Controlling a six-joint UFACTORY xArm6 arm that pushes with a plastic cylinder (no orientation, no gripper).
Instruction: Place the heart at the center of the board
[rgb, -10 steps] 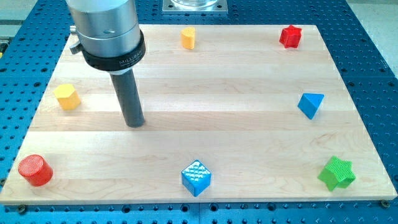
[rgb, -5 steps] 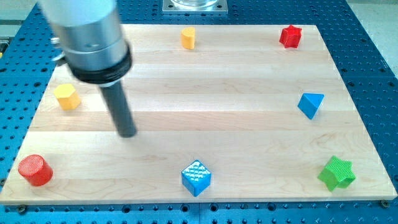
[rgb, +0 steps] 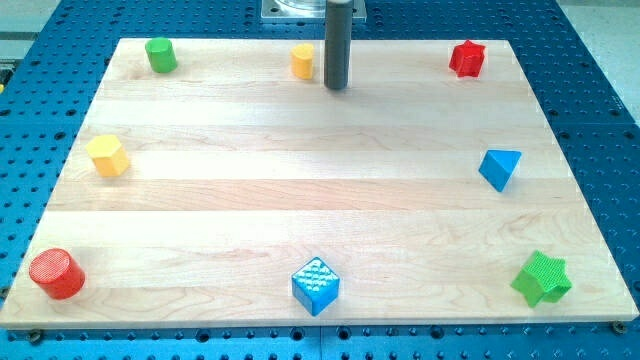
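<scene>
The small orange-yellow heart block sits near the view's top edge of the wooden board, a little left of centre. My tip rests on the board just to the right of the heart and slightly below it. A narrow gap shows between them, so they are not touching. The dark rod rises straight up out of the view's top.
Green cylinder at top left, red star at top right, yellow hexagon at left, blue triangular block at right. Along the bottom: red cylinder, blue cube, green star.
My tip has jumped from the left-middle of the board to the top centre, beside the heart. The arm's body no longer hides the green cylinder. No block has moved.
</scene>
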